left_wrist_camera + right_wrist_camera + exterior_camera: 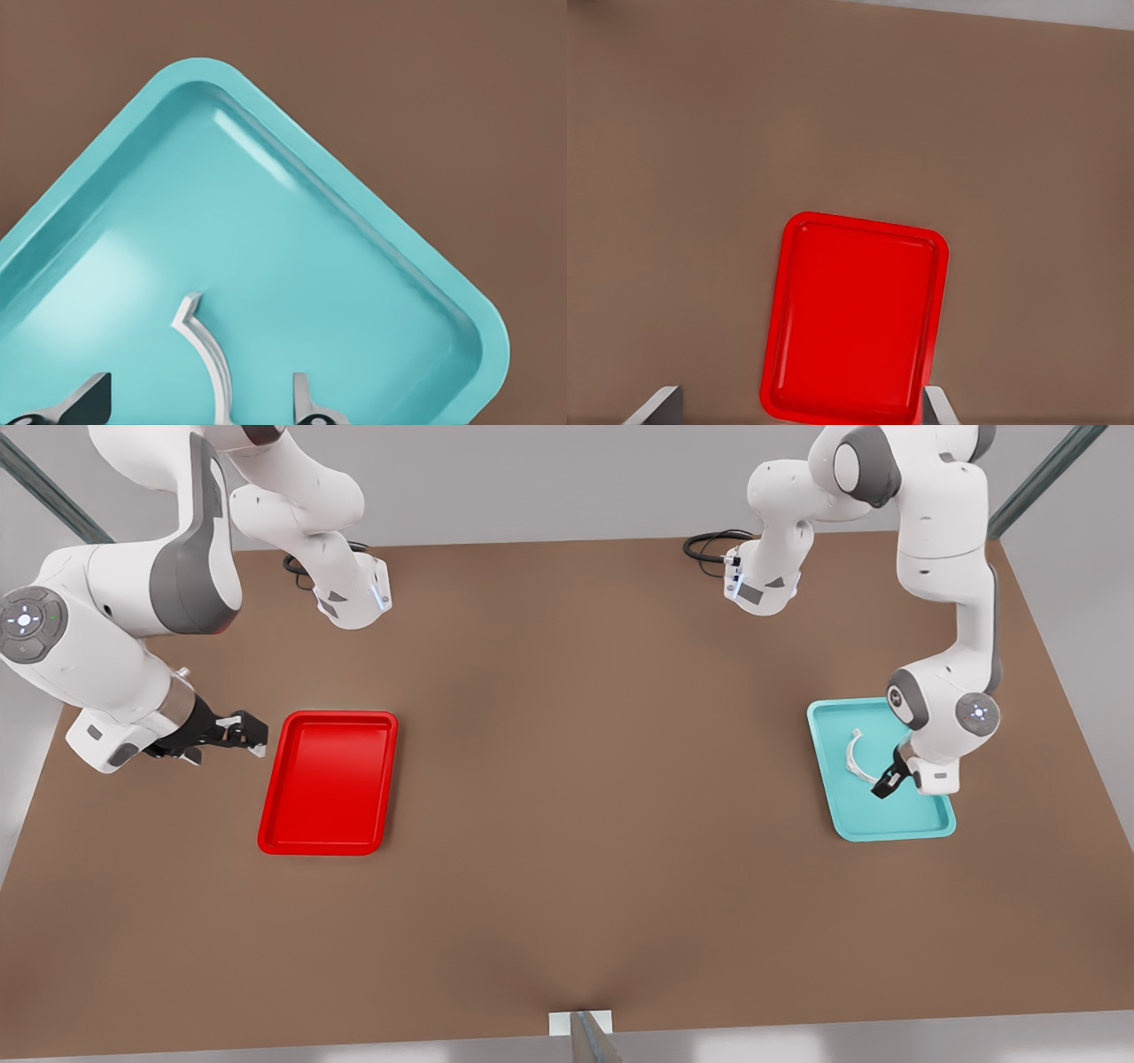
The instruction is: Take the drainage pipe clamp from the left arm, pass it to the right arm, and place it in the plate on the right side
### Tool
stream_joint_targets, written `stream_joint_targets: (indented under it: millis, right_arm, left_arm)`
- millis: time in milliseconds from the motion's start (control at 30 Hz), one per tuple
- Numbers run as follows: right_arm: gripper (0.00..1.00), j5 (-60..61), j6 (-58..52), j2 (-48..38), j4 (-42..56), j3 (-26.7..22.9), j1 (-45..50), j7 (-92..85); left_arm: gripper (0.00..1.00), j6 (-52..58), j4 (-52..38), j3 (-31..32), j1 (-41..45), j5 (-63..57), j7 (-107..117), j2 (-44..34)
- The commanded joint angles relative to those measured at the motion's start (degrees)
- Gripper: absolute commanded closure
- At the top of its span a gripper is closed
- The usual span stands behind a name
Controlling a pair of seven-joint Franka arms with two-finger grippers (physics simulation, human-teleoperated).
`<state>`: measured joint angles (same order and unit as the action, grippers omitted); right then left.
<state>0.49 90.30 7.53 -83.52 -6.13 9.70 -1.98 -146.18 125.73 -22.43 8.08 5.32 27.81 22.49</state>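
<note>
- Red plastic marks the plate (329, 782), lying empty on the brown bench (567, 797) toward the front view's left; the right gripper (251, 735) hangs just beside it at its 9 o'clock, fingers spread, grasping nothing. This arm waits.
- From the right wrist view the plate (855, 319) lies straight ahead between the two parted fingertips (656, 405).
- Toward the front view's right, the drainage pipe clamp (855, 755) lies in a teal tray (877, 824), its arc running roughly 12 to 6 o'clock and opening toward 3 o'clock.
- The left gripper (889, 778) sits low over that tray, at about 4 o'clock from the clamp and very near its lower end, released and holding nothing.
- In the left wrist view the clamp (209, 350) runs up between the open fingertips (304, 398), roughly centred, above the tray (292, 159).
- My reading: the left arm is far nearer, and the grasp turns on the fingers straddling the thin band across its curve rather than along it.
</note>
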Motion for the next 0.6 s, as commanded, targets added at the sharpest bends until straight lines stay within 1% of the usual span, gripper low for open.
stream_joint_targets:
  millis: [0,133,267,300,333,400,433,500,567]
  right_arm:
    - [0.0,0.12,-0.03,-0.06,0.03,-0.03,0.05,-0.57]
    - [0.0,0.12,-0.04,-0.06,0.03,-0.03,0.05,-0.57]
    - [0.0,0.21,0.05,-0.06,0.03,-0.03,0.05,-0.57]
    - [0.0,0.21,-0.04,-0.06,0.03,-0.03,0.05,-0.57]
    - [0.0,0.21,0.05,-0.06,0.03,-0.03,0.05,-0.57]
    - [0.0,0.21,-0.03,-0.06,0.03,-0.03,0.05,-0.57]
    - [0.0,0.21,-0.03,-0.06,0.03,-0.03,0.05,-0.57]
    - [0.0,0.21,-0.04,-0.06,0.03,-0.03,0.05,-0.57]
    - [0.0,0.21,-0.03,-0.06,0.03,-0.03,-0.04,-0.57]
  left_arm:
    - [0.0,-0.86,0.4,0.02,0.0,-0.04,10.42,0.19]
    - [0.0,-0.95,1.19,0.1,-0.08,-0.04,10.42,0.89]
    - [0.01,-3.15,1.1,0.1,0.0,1.45,10.42,3.53]
    - [0.02,-3.15,1.1,0.1,0.0,1.54,10.42,3.7]
    - [0.08,-3.23,1.1,0.1,0.0,1.8,10.42,3.88]
    - [0.31,-3.23,1.01,0.1,0.0,2.07,10.42,4.23]
    - [0.36,-3.23,0.93,0.1,0.0,2.07,10.33,4.67]
    - [0.39,-3.59,0.84,0.1,-0.08,2.07,9.98,5.37]
    - [0.39,-3.59,0.75,0.1,-0.17,2.07,9.89,5.55]
